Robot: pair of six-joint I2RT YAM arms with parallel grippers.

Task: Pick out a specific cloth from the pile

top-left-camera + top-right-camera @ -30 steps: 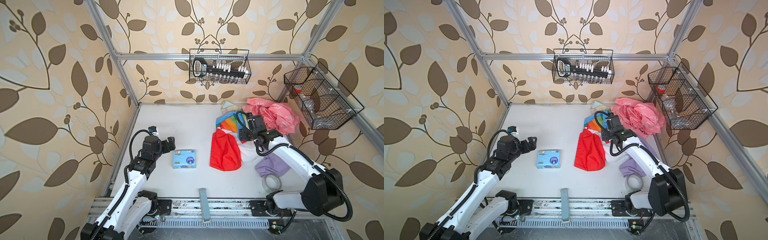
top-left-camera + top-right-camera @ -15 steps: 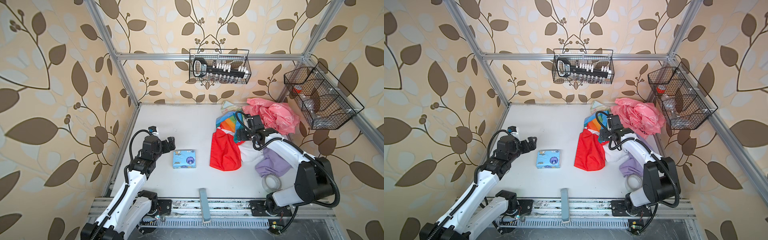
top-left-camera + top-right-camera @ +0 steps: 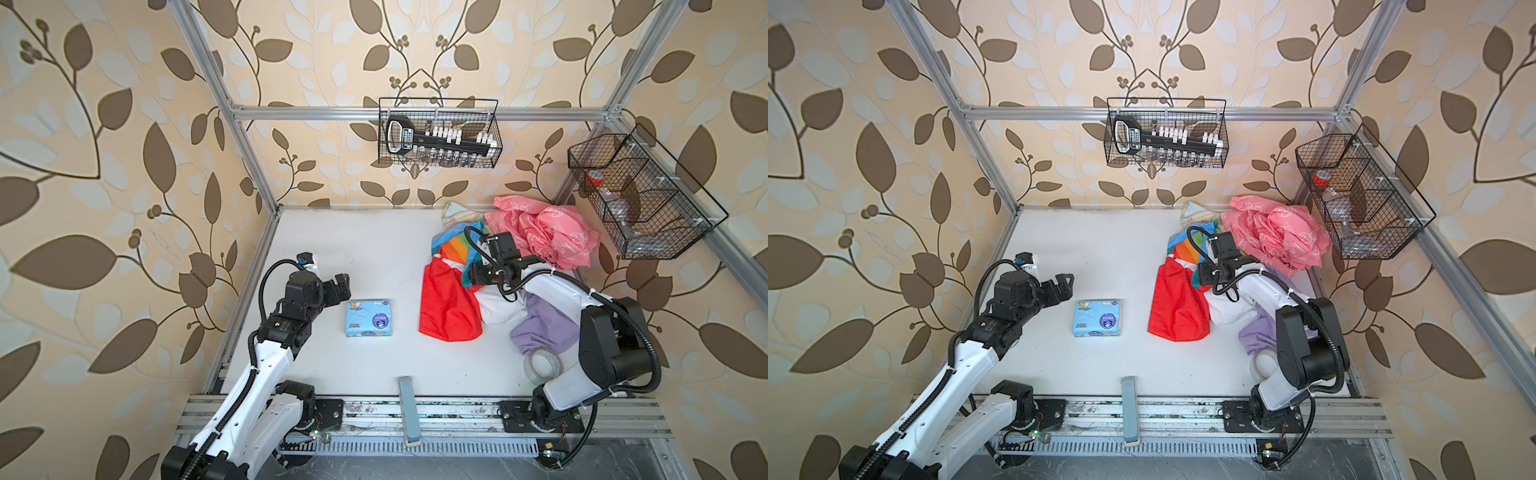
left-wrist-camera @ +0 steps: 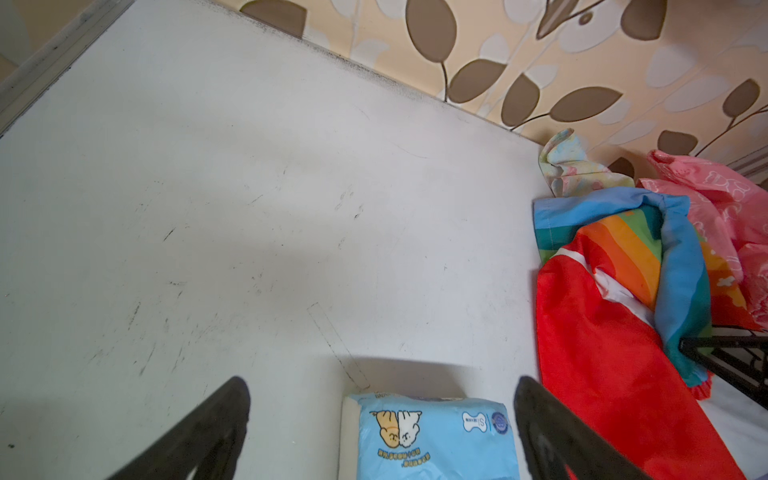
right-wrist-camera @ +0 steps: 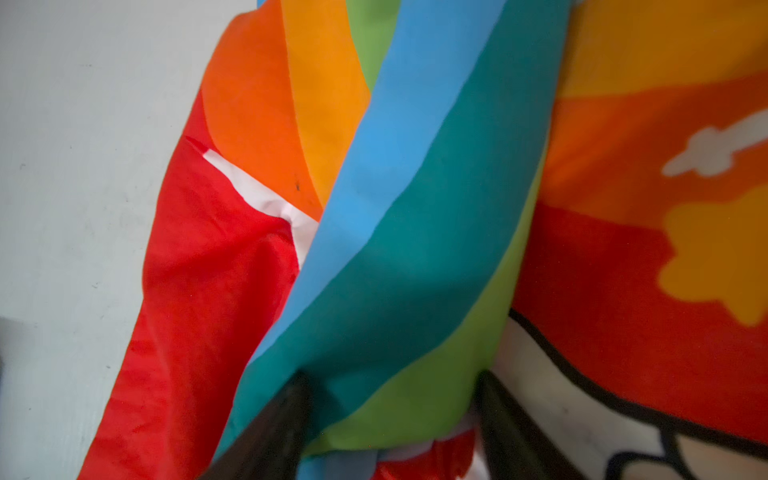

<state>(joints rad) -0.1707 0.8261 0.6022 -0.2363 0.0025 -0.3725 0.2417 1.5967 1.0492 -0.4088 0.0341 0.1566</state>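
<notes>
Hand on the right (image 5: 392, 376) gapes wide, straddling the cloth (image 5: 415, 228) at its rainbow fold; elbow has drawn inward since.

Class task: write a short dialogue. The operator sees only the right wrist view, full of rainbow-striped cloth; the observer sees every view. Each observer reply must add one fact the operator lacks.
Operator: What else lies near my jaws?
Observer: A pink cloth, bunched in the back corner on your arm's side.
Operator: Where is the other arm?
Observer: The left gripper is open and empty, near a blue packet and well apart from the cloth, whose red part faces it.
</notes>
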